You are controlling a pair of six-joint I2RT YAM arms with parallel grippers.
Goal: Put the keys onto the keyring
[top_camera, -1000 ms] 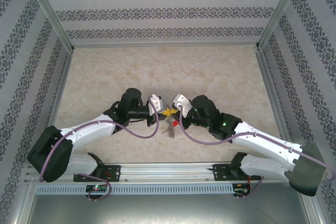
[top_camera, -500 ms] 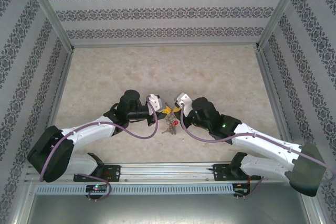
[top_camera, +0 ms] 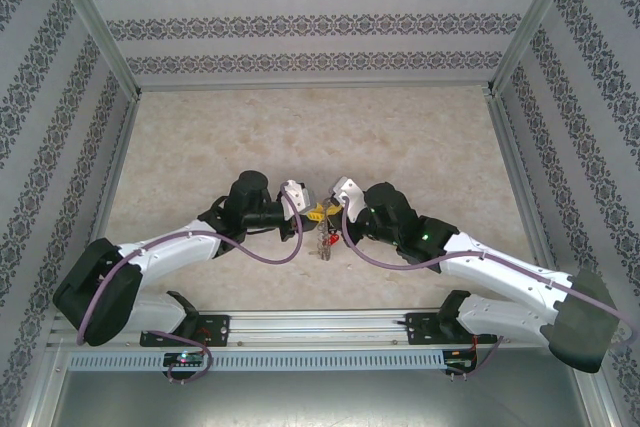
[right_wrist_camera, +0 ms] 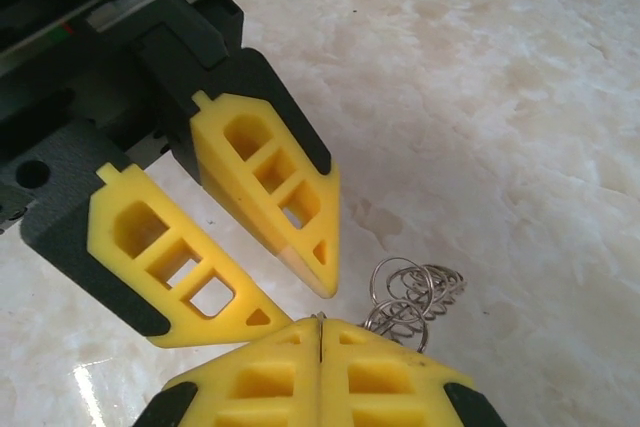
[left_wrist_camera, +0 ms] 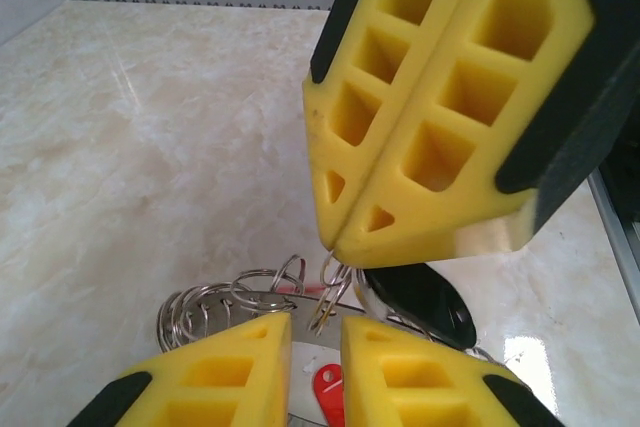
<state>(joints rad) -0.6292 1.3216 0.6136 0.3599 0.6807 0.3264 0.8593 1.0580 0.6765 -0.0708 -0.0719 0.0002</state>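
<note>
- Right gripper (left_wrist_camera: 338,240), fingers pressed together, pinches one wire loop of the keyring (left_wrist_camera: 215,302), apparently steadying it.
- Left gripper (left_wrist_camera: 315,332), fingers slightly apart, waits just beside the ring.
- Red- and black-headed keys (left_wrist_camera: 325,387) sit against the keyring.

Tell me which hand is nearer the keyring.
Right. The right hand is shut on a wire loop of the keyring; the left hand is open close beside it, gripping nothing.

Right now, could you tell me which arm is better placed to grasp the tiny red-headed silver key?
Left, probably: the left gripper stands open over the red-headed key, whereas the right gripper is shut, pinching a wire loop of the silvery loop-fringed metal keyring.
</note>
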